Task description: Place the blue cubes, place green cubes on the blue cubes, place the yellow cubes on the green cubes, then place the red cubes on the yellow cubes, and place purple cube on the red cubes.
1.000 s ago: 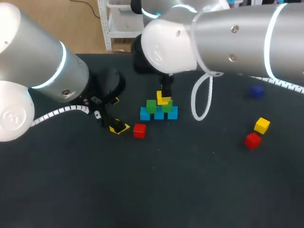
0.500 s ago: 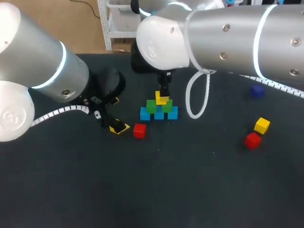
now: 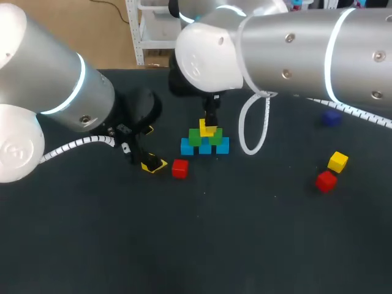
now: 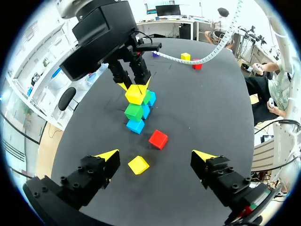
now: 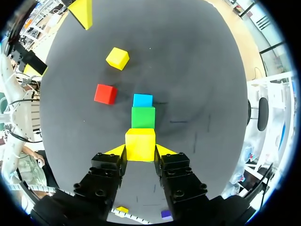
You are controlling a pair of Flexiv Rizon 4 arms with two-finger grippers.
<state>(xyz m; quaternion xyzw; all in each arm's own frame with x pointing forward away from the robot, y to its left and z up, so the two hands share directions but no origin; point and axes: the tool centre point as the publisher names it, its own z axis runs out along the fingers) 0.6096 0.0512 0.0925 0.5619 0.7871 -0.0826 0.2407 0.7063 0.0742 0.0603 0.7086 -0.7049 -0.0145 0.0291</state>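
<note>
The desk [image 3: 245, 233] has a dark, matte top with a faintly felted look. Near its middle stands a small pyramid of smooth, sharp-edged blocks. A row of blue cubes [image 3: 187, 147] forms the base, and two green cubes [image 3: 195, 137] sit on them.

At the peak is the held yellow cube [image 5: 140, 144], over the seam between the two greens. The right pincer [image 5: 140, 151] is clamped on it, with one yellow wedge-shaped tip pressed to each of two opposite faces. Behind the tips, the black finger blocks are angular and studded with bolts. The right arm's glossy white and brushed-silver housing reaches in from the right, and a white ribbed cable loops below it.

The left pincer [image 4: 155, 155] hangs low over the desk with its fingers spread wide and gripping nothing. The loose yellow cube [image 4: 138, 165] lies flat on the desk between and under its tips. The near red cube [image 4: 158, 139] lies just beyond, between that block and the pyramid, touching neither.

Well apart toward the right edge, the far yellow cube [image 3: 337, 162] and the far red cube [image 3: 326, 180] lie close together. The purple cube [image 3: 331, 117] lies alone farther back.
</note>
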